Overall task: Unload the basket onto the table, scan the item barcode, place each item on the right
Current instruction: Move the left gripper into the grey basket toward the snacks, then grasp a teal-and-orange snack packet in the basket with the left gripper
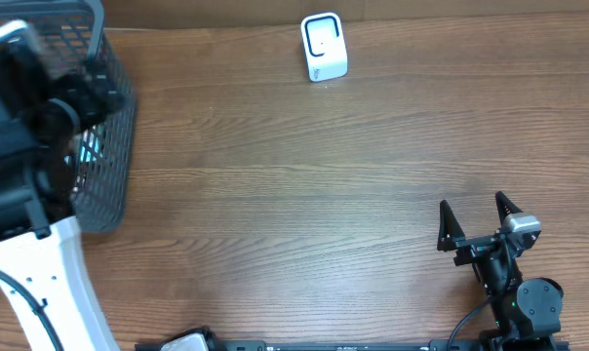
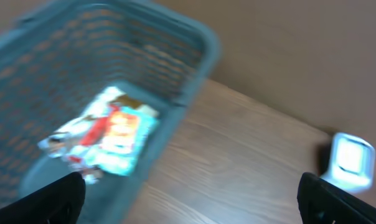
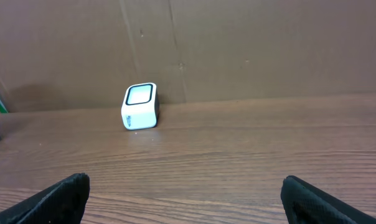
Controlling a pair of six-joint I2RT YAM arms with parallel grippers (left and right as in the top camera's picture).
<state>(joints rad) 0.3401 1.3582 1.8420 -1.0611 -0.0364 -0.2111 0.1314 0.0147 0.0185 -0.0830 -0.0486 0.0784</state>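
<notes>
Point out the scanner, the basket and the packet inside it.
scanner (image 1: 324, 45), overhead view, its top face.
basket (image 1: 114, 146), overhead view, right mesh wall.
packet (image 2: 116, 132), left wrist view, its printed middle.

I see a brown wood-grain desk (image 1: 304, 195), a dark grey mesh basket (image 1: 109, 156), and in it a packet (image 2: 110, 134) printed white, red, orange and pale blue. The scanner (image 1: 324, 47) is white with a black-rimmed window. The wall (image 3: 269, 50) is plain brown.
</notes>
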